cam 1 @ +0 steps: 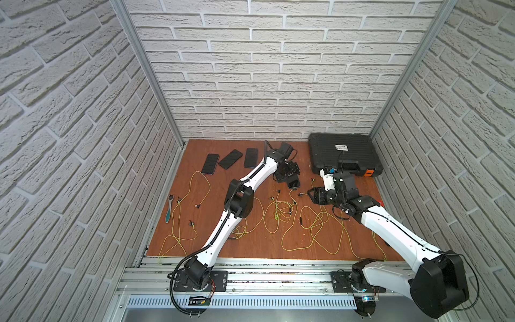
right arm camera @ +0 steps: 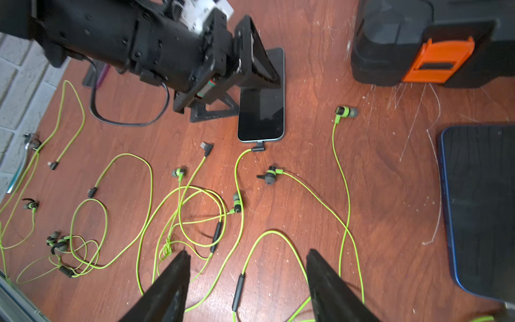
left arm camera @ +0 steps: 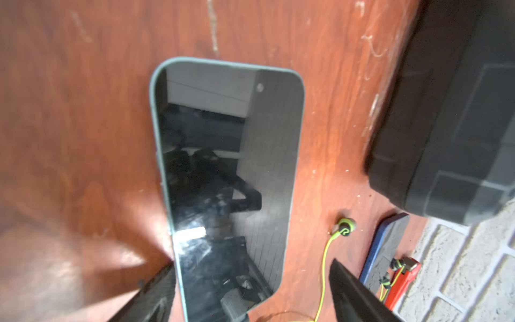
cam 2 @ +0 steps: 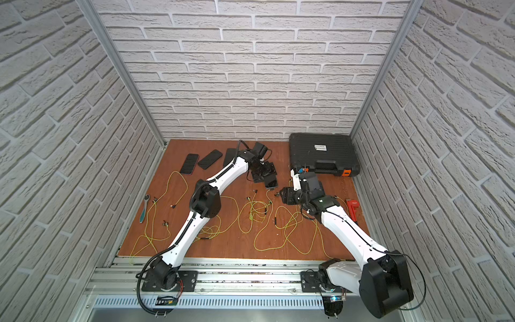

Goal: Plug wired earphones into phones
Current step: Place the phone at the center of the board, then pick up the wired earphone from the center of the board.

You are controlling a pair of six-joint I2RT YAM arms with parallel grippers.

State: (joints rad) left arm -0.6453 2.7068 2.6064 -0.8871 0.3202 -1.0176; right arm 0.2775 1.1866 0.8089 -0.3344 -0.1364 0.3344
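Currently, at the left edge of the wooden table, a ratchet wrench lies among one set of wired earphones. Three phones sit in a row at the far side with no cord reaching them, so they are judged not yet served. Toward the centre, the left gripper straddles a fourth phone that lies flat, screen up. Its jaws are spread and one finger stands clear of the phone's edge, so the phone is released rather than clamped. A straddle of this kind suits bracing the phone against sliding while a plug is pushed in. A right-angle plug is seated at the phone's near end, and its yellow-green cord trails toward the right gripper. Just beside it, a loose plug lies unconnected. The right gripper hovers above the cords with jaws apart and nothing between them. Further right, a blue-edged phone lies near the black case, within the right arm's reach and likely the next candidate.
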